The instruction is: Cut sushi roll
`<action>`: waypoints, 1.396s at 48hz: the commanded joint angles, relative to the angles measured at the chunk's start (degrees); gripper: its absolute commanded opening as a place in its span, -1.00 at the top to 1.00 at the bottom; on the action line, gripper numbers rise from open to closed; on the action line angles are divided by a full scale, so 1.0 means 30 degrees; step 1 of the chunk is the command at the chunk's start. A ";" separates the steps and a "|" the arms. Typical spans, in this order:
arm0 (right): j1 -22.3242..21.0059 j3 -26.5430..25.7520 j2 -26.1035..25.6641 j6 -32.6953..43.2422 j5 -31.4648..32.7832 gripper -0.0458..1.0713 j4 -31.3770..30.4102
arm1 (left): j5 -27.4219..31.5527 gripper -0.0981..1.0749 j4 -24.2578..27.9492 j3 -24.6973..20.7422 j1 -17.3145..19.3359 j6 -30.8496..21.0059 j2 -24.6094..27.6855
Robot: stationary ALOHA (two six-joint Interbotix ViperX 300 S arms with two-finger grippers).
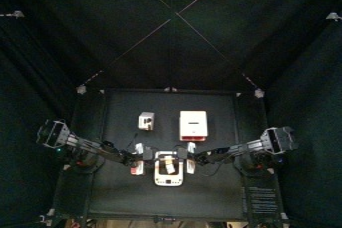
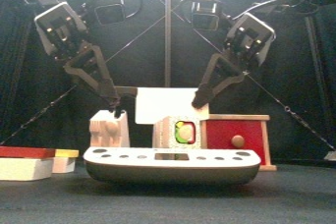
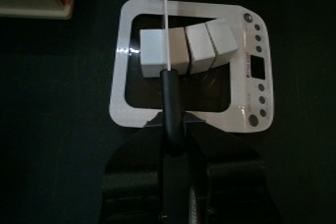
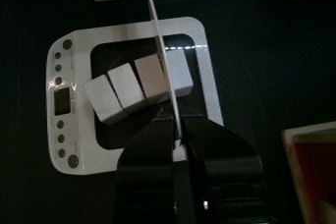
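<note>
**Top view.** The kitchen scale lies at the middle of the table's (image 1: 227, 112) front part. Both arms lean in over it, the left gripper (image 1: 150, 160) and right gripper (image 1: 185, 160) close together above it. The roll can be seen between them here. Toward the back edge stand a small block (image 1: 144, 122) and a white-and-red box (image 1: 194, 122), well apart from the scale. Black curtains (image 1: 54, 32) shut in the pen on every side.

**Front view.** The scale (image 2: 171, 164) sits nearest, and the left gripper (image 2: 116, 115) and right gripper (image 2: 199, 100) hang behind it. I cannot make out the roll from this level.

**Left wrist view.** The roll (image 3: 191, 49) lies on the scale (image 3: 132, 110) toward one end. It looks pale here, not dark, and shows as four stubby segments side by side and touching. The left gripper (image 3: 170, 81) reaches up to its end segment. Whether that claw is spread or closed I cannot tell.

**Right wrist view.** The right gripper (image 4: 174, 120) looks pressed together on a thin pale blade (image 4: 157, 41) seen edge-on. The blade runs across the roll (image 4: 138, 84) near a seam, over the scale (image 4: 66, 100).

**Progress.** The tool seems lined up on the roll, yet the segments sit together. I judge that no piece has parted, so the cutting itself is probably left to do. Red- and yellow-topped white blocks lie on the matt black table beside the scale.
</note>
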 commanded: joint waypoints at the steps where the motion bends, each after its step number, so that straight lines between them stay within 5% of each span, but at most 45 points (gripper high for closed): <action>1: -0.0088 0.0029 -0.0146 0.0088 0.0117 0.57 0.0059 | 0.0029 0.12 -0.0117 -0.0059 -0.0293 -0.0029 -0.0059; 67: -0.0205 -0.0322 0.2373 -0.0088 0.0088 0.57 0.0293 | 0.0088 0.12 -0.1113 -0.0293 -0.0293 0.0000 0.1729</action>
